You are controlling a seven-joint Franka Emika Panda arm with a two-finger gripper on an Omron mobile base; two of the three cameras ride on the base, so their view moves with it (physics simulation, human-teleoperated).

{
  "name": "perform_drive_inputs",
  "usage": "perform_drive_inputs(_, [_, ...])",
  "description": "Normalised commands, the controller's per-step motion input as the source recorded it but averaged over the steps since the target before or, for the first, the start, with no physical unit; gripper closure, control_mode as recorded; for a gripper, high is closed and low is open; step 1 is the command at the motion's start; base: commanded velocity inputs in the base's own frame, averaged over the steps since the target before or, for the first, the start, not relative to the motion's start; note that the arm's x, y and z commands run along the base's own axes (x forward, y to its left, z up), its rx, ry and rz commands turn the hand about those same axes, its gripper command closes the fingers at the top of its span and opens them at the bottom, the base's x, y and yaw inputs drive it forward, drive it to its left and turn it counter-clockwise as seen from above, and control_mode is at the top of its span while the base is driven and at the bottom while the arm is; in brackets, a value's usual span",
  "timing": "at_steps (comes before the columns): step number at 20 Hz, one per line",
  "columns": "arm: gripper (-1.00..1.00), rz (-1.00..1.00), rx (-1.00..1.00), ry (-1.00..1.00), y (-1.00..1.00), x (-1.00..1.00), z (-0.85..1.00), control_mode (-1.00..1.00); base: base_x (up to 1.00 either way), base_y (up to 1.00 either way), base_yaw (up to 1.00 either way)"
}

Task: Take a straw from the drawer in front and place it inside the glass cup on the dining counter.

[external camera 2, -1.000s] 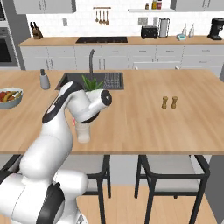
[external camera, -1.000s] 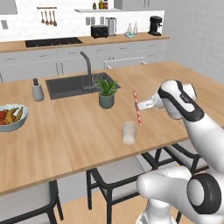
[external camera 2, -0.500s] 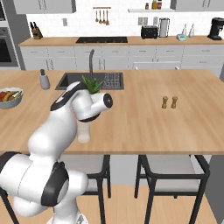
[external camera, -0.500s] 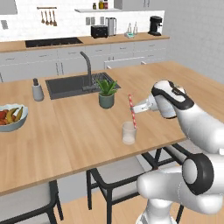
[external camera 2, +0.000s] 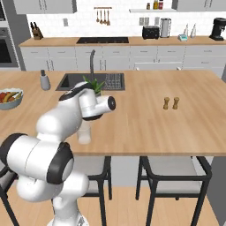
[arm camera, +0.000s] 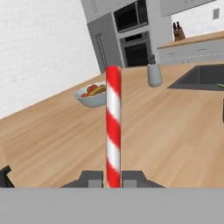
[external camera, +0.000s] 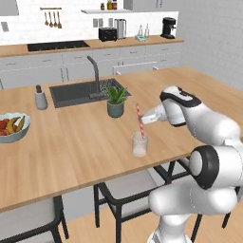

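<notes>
the straw [external camera: 139, 121] – red-and-white striped, near upright – has its lower end just inside the glass cup [external camera: 139, 144] on the dining counter [external camera: 85, 142]. to its right, the gripper [external camera: 146, 117] is clamped tight on the straw, above the cup; the hand view shows it pinched between both fingertips [arm camera: 91, 178].

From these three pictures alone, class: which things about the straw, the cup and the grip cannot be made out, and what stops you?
- Right base view: straw and gripper hidden behind the arm.
- Left base view: whether the straw tip is inside the cup's rim; too small.
- Hand view: the straw's lower end, cut off by the bottom edge at the gripper.
</notes>
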Motion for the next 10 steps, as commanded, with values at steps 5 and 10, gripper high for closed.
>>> perform_drive_inputs(5, [1.00, 0.02, 0.00, -0.01, 0.00, 0.19, -0.27, -1.00, 0.00, 0.00, 0.00])
perform_drive_inputs(10, [1.00, 0.02, 0.00, -0.01, 0.00, 0.15, -0.31, -1.00, 0.00, 0.00, 0.00])
